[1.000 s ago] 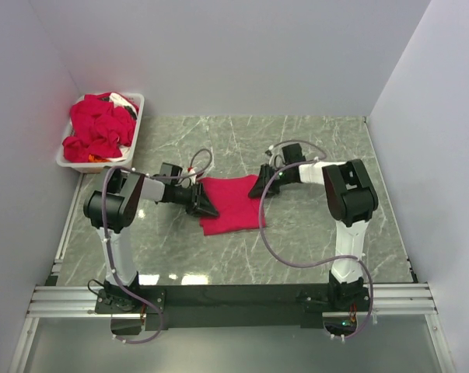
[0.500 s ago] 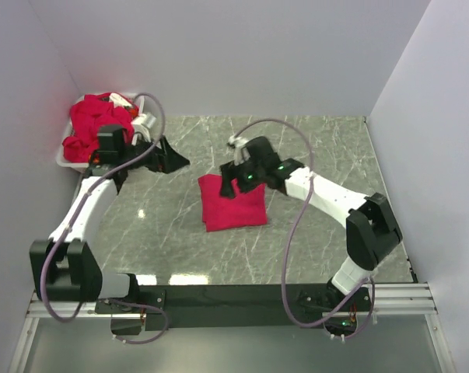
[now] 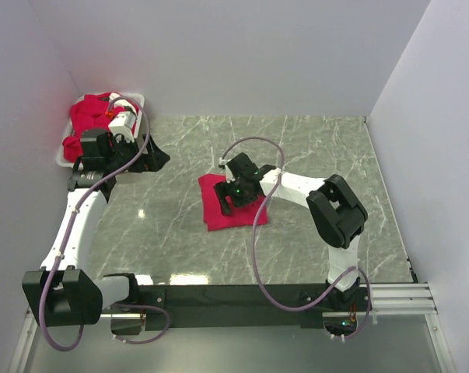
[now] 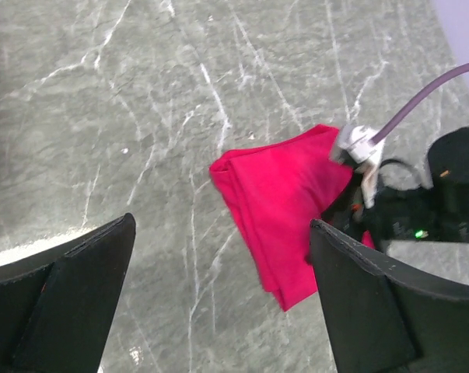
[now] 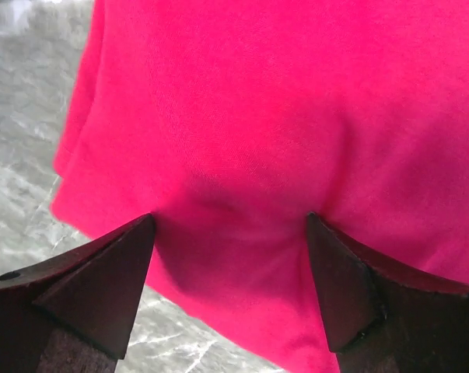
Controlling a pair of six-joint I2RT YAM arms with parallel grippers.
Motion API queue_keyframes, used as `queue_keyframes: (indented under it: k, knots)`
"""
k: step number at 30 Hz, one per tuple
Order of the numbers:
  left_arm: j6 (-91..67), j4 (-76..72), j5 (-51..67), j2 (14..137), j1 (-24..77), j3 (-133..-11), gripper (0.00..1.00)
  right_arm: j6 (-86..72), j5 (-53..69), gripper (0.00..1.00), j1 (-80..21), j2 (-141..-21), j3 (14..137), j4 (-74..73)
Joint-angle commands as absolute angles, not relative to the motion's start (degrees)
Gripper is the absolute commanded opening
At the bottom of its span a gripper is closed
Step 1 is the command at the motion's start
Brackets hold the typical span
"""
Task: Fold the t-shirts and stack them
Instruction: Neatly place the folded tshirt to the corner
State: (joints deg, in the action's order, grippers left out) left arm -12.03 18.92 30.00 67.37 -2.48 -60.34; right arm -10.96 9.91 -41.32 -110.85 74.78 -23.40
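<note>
Since the earlier frame: the left arm has swung off the shirt towards upper left, the right arm has come in over the shirt, and both have opened.

Top view: left gripper [image 3: 152, 154] sits just beside the white bin [image 3: 63, 153], upper left. Bin contents are a heap of crumpled t-shirts [image 3: 85, 118], mostly red with some white and black. Folded t-shirt [image 3: 217, 216] lies mid-frame on the worktop [image 3: 312, 140], with the right gripper [image 3: 238, 200] on top of it.

Left wrist view: left gripper [image 4: 222, 233] is spread wide with nothing in it. Folded t-shirt [image 4: 281, 194] is at centre right, partly under the right gripper [image 4: 390, 210].

Right wrist view: right gripper [image 5: 230, 225] has its fingers well apart, tips against the folded t-shirt [image 5: 234, 109]. The cloth dimples between them but is not clamped.

Risks:
- The right fingertips could snag the soft cloth on lifting and pull the fold open.
- The bin heap is tangled, so a pick there may bring up more than one shirt.
</note>
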Motion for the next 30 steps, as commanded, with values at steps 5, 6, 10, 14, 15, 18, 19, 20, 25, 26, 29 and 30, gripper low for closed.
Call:
queue_keyframes:
  k: [5, 6, 10, 14, 15, 18, 19, 20, 25, 26, 29, 30]
  knots:
    - [-8.9, 19.6, 28.4, 68.9, -2.6, -60.8, 0.99, -0.6, 7.6, 0.84, -28.8, -107.7, 72.2, -33.9]
    - [-8.8, 19.3, 29.0, 69.4, -2.7, -61.1, 0.99, 2.3, 7.2, 0.83, -27.4, -106.9, 71.6, -34.7]
    - [-7.9, 20.1, 28.5, 72.1, -2.6, -62.8, 0.99, 10.8, 5.1, 0.83, -19.4, -106.4, 70.2, -38.0]
    - [-6.4, 21.1, 28.0, 74.3, -2.8, -64.6, 0.99, 15.5, 1.1, 0.83, -11.4, -107.2, 68.5, -36.5]
    - [-6.2, 20.9, 27.9, 74.3, -2.7, -64.9, 1.00, 15.6, 0.9, 0.82, -7.9, -108.8, 69.2, -36.3]
    - [-6.2, 20.4, 27.7, 74.7, -2.8, -65.0, 0.99, 16.0, 2.3, 0.64, -2.5, -112.5, 73.3, -36.9]
    - [-6.2, 20.2, 27.9, 75.0, -2.8, -65.0, 0.99, 15.6, 1.6, 0.67, -0.4, -113.0, 74.3, -36.4]
    - [-6.3, 20.0, 28.0, 75.2, -2.9, -65.0, 0.99, 16.1, 0.8, 0.67, -0.4, -113.6, 75.7, -36.3]
    - [-5.5, 22.9, 27.5, 77.3, -2.9, -67.4, 0.99, 16.8, 0.9, 0.70, 3.8, -119.1, 87.8, -40.6]
    - [-5.3, 23.1, 27.4, 77.8, -3.0, -67.6, 0.99, 17.0, 0.5, 0.72, 4.7, -120.3, 92.0, -41.3]
    - [-5.4, 22.9, 27.4, 78.3, -3.3, -67.9, 0.99, 17.7, 0.7, 0.68, 7.0, -127.0, 102.4, -45.5]
    - [-5.2, 23.0, 27.6, 78.4, -3.3, -67.9, 0.99, 17.3, 1.1, 0.64, 7.8, -130.4, 105.5, -47.9]
